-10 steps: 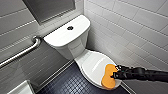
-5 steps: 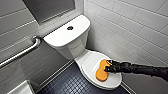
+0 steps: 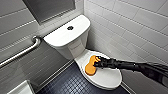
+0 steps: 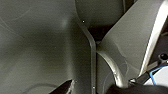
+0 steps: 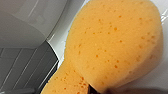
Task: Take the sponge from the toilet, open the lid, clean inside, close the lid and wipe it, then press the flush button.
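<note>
Sponge (image 3: 90, 66): orange, flat on the shut lid (image 3: 107, 77), toward tank end.
R gripper (image 3: 97, 64): at sponge's side, jaws clamped on it; arm in from right.
Toilet (image 3: 75, 48): by tiled wall (image 3: 130, 27).
Flush button (image 3: 70, 28): mid tank top.
Grab bar (image 3: 22, 53): left of tank.

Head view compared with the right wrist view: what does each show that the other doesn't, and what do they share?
Head view: the whole toilet with its tank and flush button, a grab bar on the wall, the dark floor, and the right gripper reaching the sponge. Right wrist view: the sponge's tiny pores, close up. Shared: the orange sponge lying on the closed white lid.
</note>
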You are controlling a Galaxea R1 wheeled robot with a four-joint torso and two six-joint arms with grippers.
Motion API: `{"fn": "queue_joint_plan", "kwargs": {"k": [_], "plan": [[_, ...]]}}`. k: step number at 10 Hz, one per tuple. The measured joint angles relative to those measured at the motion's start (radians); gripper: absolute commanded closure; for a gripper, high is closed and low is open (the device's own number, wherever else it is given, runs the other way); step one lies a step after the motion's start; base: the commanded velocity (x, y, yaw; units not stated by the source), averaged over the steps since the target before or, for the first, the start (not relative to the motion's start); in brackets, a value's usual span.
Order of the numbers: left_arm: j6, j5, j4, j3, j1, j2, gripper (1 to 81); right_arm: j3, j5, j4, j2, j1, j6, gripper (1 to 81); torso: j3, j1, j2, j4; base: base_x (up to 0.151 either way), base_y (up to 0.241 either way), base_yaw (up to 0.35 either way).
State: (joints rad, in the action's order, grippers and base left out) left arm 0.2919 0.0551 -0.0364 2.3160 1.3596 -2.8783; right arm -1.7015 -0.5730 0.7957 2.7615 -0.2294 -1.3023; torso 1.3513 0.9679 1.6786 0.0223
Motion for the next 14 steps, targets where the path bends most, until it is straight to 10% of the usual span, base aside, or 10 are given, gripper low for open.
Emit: {"fn": "queue_joint_plan", "kwargs": {"k": [7,14], "plan": [[0.000,0.000,0.000,0.005,0.000,0.000,1.0,0.060,0.004,-0.002,-0.039,-0.079,0.000,81.1,0.000,0.000,0.000,0.000,0.000,0.000,0.000],[0.001,0.000,0.000,0.005,0.000,-0.003,1.0,0.379,-0.090,0.002,-0.373,-0.169,-0.004,81.1,0.000,0.000,0.000,0.000,0.000,0.000,0.000]]}}
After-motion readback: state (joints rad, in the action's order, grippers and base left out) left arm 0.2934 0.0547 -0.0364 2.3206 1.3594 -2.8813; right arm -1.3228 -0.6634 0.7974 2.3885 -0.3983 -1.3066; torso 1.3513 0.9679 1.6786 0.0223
